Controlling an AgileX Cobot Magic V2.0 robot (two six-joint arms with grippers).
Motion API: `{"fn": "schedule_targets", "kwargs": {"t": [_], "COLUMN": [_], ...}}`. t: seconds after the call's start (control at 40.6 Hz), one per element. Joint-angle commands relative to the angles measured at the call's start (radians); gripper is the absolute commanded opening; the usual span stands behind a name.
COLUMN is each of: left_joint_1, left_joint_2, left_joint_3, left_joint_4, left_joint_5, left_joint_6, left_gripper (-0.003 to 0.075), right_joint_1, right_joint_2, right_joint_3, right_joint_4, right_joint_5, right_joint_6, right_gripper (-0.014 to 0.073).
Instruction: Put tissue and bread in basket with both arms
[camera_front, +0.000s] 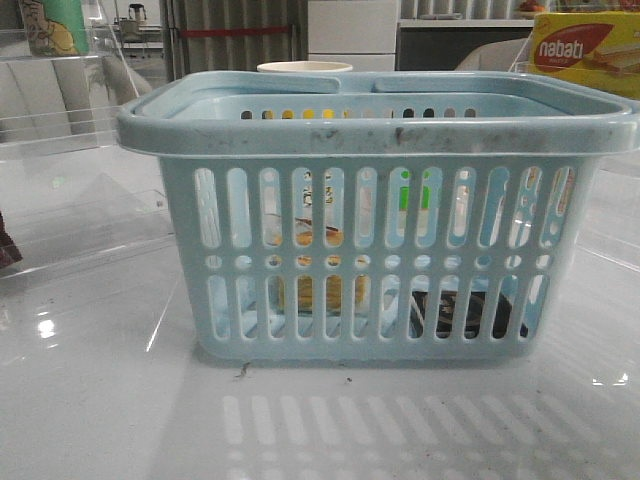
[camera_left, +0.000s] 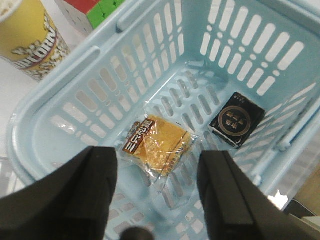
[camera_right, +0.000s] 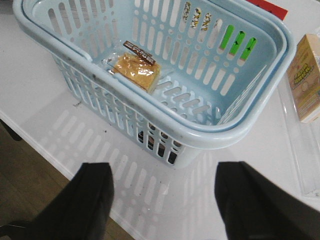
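Basket (camera_front: 380, 135): light-blue plastic, matt, rim scuffed and smudged dark. Bread (camera_left: 160, 145): clear, glossy, crinkled plastic wrapper. Tissue (camera_left: 236, 120): dark packet, slight sheen. Table (camera_front: 100, 400): white, smooth, glossy, reflective.

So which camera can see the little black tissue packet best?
The left wrist view: the tissue lies fully in sight on the basket floor. The front view shows only dark patches through the slots; the right wrist view shows only dark slivers through the slots.
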Motion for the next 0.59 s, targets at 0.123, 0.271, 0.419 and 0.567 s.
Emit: {"fn": "schedule_targets", "kwargs": {"t": [0.123, 0.271, 0.419, 0.567], "left_joint_1": [-0.004, -0.004, -0.004, -0.004], "left_joint_2": [-0.245, -0.404, -0.566, -0.718], "left_joint_3": [0.082, 0.225, 0.394, 0.547], "left_joint_4": [-0.005, -0.003, 0.0, 0.061], "left_joint_5": [-0.037, -0.076, -0.163, -0.219], "left_joint_6": [0.0, 0.0, -0.005, -0.123], "left_gripper": [0.0431, 0.0415, 0.0411, 0.0398], "right_joint_1": [0.003, 0.003, 0.003, 0.003], "right_joint_2": [0.0, 0.0, 0.0, 0.0], "right_joint_3": [-0.028, -0.028, -0.028, -0.028], "right_joint_4": [0.0, 0.0, 0.0, 0.0], "right_joint_5": [-0.066, -0.066, -0.066, -0.066], "right_joint_6": [-0.01, -0.01, -0.01, -0.01], "right_gripper": [0.0542, 0.0542, 0.0542, 0.0542]}}
